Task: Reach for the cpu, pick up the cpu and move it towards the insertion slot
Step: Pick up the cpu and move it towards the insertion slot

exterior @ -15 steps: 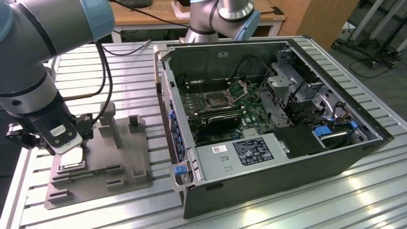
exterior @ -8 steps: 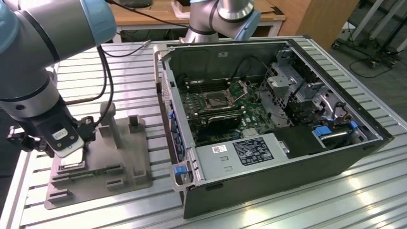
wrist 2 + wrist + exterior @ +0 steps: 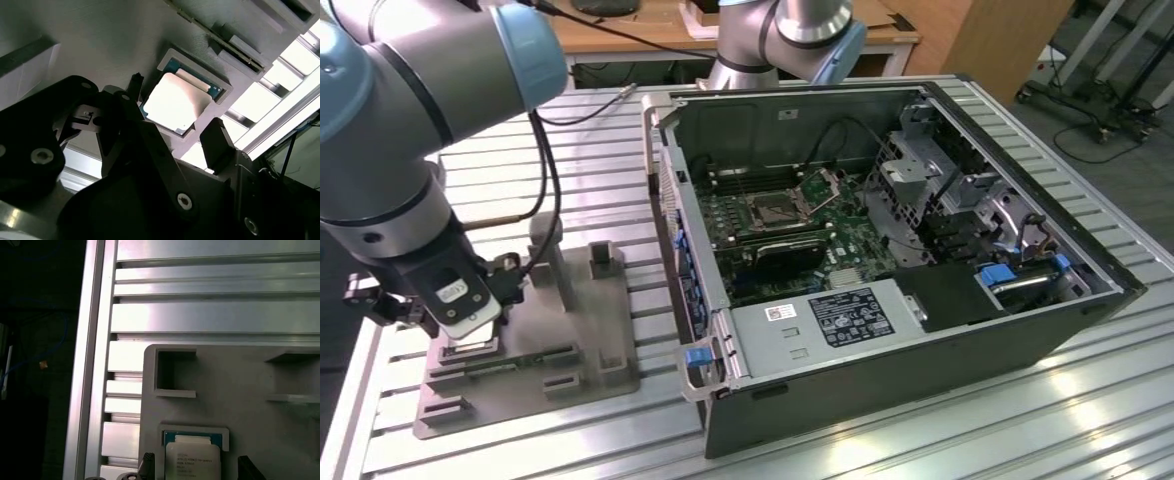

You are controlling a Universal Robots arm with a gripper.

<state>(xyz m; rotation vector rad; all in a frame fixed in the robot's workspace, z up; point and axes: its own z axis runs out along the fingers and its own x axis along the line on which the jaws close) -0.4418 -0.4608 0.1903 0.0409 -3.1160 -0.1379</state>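
The cpu [image 3: 175, 102] is a small silver-topped square chip lying flat in a square recess of the grey plastic fixture [image 3: 100, 40]. It also shows in the first wrist view, cpu [image 3: 192, 457]. My gripper [image 3: 176, 112] hangs open just above it, one dark fingertip [image 3: 136, 80] on each side of the chip, with nothing held. In the exterior view the gripper [image 3: 464, 335] is low over the fixture [image 3: 587, 330] on the exterior view's left. The insertion slot [image 3: 771, 210] sits on the green motherboard inside the open computer case, its metal lid plate raised.
The open computer case [image 3: 894, 330] stands at the exterior view's right of the fixture, its walls rising above the board. A thin green circuit strip [image 3: 520, 358] lies in the fixture. A second arm's base [image 3: 787, 40] stands behind the case. The slotted aluminium table edge [image 3: 92, 365] is close by.
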